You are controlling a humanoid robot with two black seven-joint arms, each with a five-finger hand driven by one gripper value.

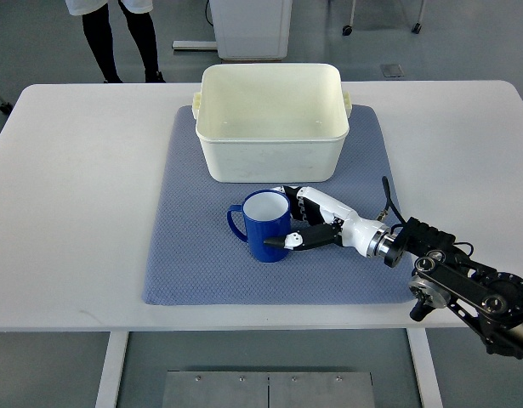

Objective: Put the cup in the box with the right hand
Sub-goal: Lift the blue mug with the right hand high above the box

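Observation:
A blue cup [263,227] with a white inside stands upright on the blue-grey mat [193,255], its handle pointing left. Just behind it sits the cream plastic box [270,157], with nothing inside that I can see. My right hand [293,223] comes in from the lower right and lies against the cup's right side. Its thumb reaches along the cup's front and its fingers curl toward the back. The cup still rests on the mat. The left arm does not show.
The mat lies on a white table [82,195]. A person's legs [116,38] stand beyond the table's far left edge, and a white cabinet [252,25] stands behind the box.

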